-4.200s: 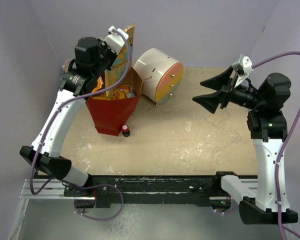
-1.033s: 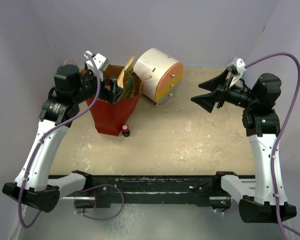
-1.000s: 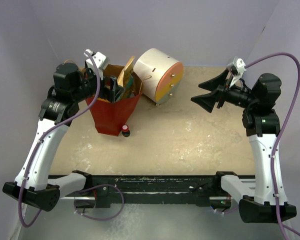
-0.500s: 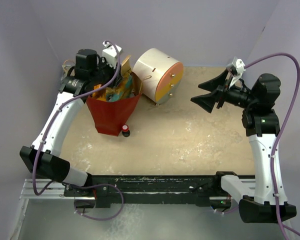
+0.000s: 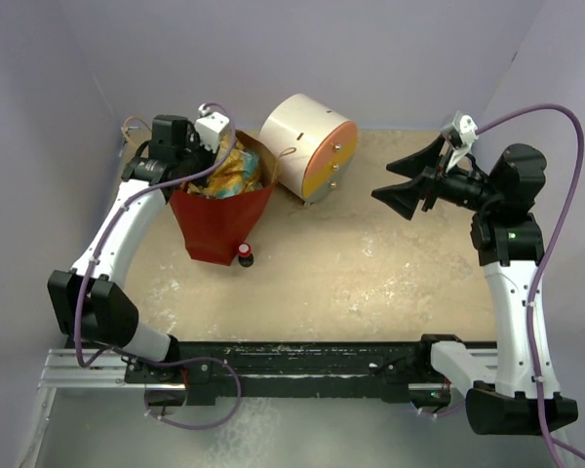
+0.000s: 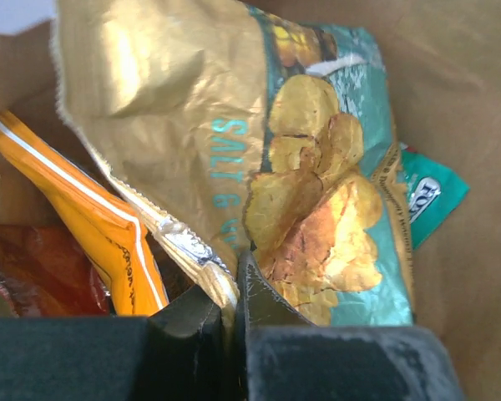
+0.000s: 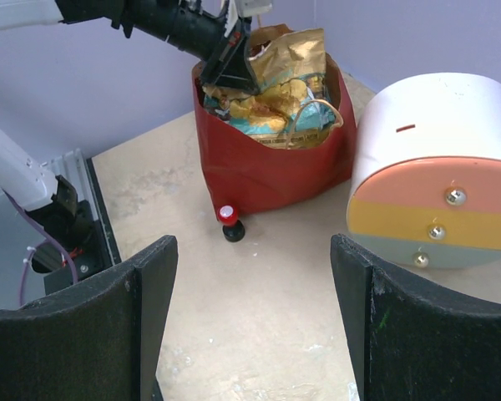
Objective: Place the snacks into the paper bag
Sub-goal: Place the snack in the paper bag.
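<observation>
Both my left fingers (image 6: 184, 330) clamp an edge of the teal-and-gold snack packet (image 6: 317, 209) inside the paper bag (image 5: 217, 229), while my right fingers (image 7: 83, 334) hang spread, well apart from it.

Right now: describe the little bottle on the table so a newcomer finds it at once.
Find the red paper bag at the far left of the table, beside the cream cylindrical drawer unit. On the table at the bag's near base stands a tiny dark bottle. Its red cap and its spot outside the bag set it apart from the crinkly snack packets inside.
</observation>
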